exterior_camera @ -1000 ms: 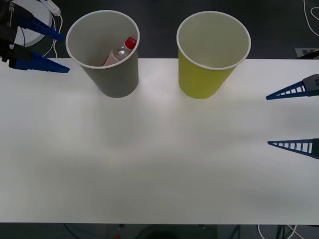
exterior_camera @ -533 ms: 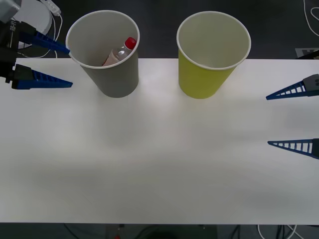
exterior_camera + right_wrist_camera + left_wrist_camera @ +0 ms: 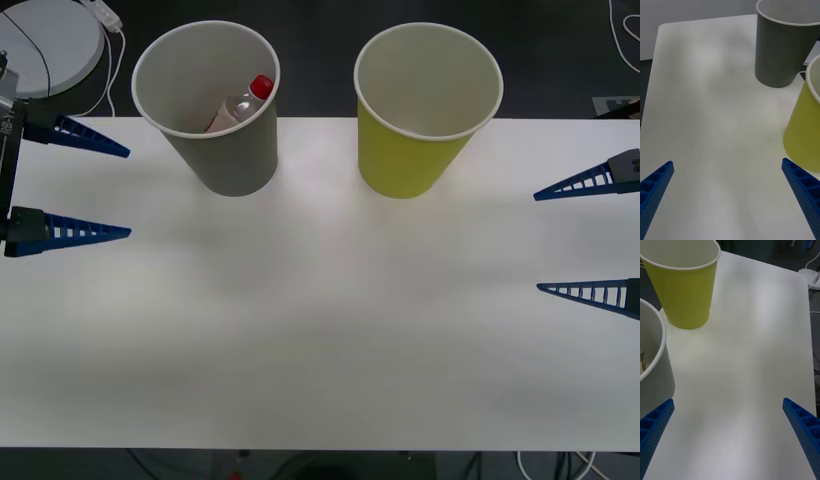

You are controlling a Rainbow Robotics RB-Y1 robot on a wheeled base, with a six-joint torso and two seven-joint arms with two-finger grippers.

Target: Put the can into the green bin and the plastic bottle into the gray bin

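Plastic bottle [image 3: 243, 101] leans inside gray bin [image 3: 232, 160] at 11 o'clock; green bin [image 3: 412, 160] at 1 o'clock. Left gripper [image 3: 126, 192] at 9 o'clock, right gripper [image 3: 537, 242] at 3 o'clock, both spread apart, holding nothing.

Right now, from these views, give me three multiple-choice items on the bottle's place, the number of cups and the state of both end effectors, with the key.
1. Where is the plastic bottle?
A. lying on the table
B. inside the gray bin
C. inside the green bin

2. How many cups stand on the table?
A. one
B. two
C. three

3. How are the end effectors?
A. both open, holding nothing
B. left shut on the bottle
C. right shut on a cup

Key: 1 B, its red cap shows inside the gray bin. 2 B, the gray bin and the green bin. 3 A, the left end effector and right end effector are spread at the table's sides.
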